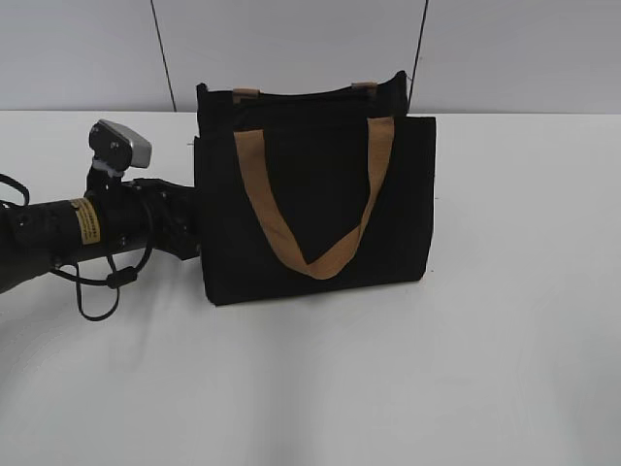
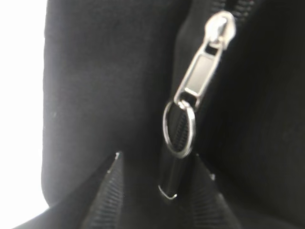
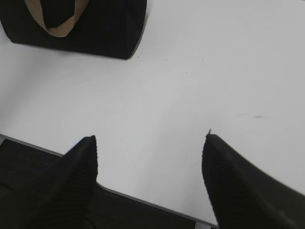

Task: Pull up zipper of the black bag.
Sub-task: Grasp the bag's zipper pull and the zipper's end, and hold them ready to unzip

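Note:
The black bag (image 1: 320,194) stands upright on the white table, with a tan strap handle (image 1: 262,204) hanging down its front. My left arm (image 1: 97,228) reaches to the bag's left side, and the bag hides its fingers in the exterior view. In the left wrist view the silvery zipper pull (image 2: 200,71) lies on the black track, with a metal ring (image 2: 164,126) and a dark strip hanging from it. My left gripper (image 2: 157,157) is half open, and its two fingertips straddle the strip without touching it. My right gripper (image 3: 150,138) is open and empty, far from the bag (image 3: 105,24).
The white table (image 1: 437,369) stretches in front of and to the right of the bag. Its front edge (image 3: 143,200) lies just under the right gripper. A grey wall stands behind the bag.

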Available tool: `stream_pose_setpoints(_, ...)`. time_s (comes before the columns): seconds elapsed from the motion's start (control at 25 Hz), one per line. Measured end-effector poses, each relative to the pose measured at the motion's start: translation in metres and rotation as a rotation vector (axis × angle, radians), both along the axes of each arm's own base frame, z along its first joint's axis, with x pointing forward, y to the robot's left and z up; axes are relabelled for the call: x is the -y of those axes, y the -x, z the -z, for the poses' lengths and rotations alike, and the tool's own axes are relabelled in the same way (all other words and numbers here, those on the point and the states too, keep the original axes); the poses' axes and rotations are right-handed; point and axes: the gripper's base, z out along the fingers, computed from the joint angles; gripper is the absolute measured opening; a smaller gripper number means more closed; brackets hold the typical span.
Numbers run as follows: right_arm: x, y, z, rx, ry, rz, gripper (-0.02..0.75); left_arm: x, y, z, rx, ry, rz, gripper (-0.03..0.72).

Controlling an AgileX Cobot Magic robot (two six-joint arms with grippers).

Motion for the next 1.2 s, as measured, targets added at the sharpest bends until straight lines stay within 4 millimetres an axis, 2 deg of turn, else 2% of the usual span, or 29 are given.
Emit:
stream_pose_setpoints(0.32, 0.0, 0.0, 0.0, 0.0, 0.0, 0.0, 0.522, 0.001, 0.001, 0.0, -0.023, 0.019, -0.001, 0.033)
stream_pose_setpoints(0.36, 0.0, 0.0, 0.0, 0.0, 0.0, 0.0, 0.522, 0.001, 0.001, 0.0, -0.033, 0.027, -0.005, 0.015)
stream_pose_setpoints(0.56, 0.0, 0.0, 0.0, 0.0, 0.0, 0.0, 0.522, -0.002, 0.0, -0.005, -0.086, 0.018, -0.033, 0.012)
stream_pose_setpoints(0.76, 0.0, 0.0, 0.0, 0.0, 0.0, 0.0, 0.522, -0.013, -0.001, -0.05, -0.014, -0.061, -0.09, 0.012)
stream_pose_setpoints(1.0, 0.0, 0.0, 0.0, 0.0, 0.0, 0.0, 0.522, -0.018, 0.009, -0.108, 0.127, -0.065, -0.125, 0.011)
stream_pose_setpoints(1.2, 0.0, 0.0, 0.0, 0.0, 0.0, 0.0, 0.522, -0.023, 0.016, -0.133, 0.167, -0.077, -0.164, 0.011)
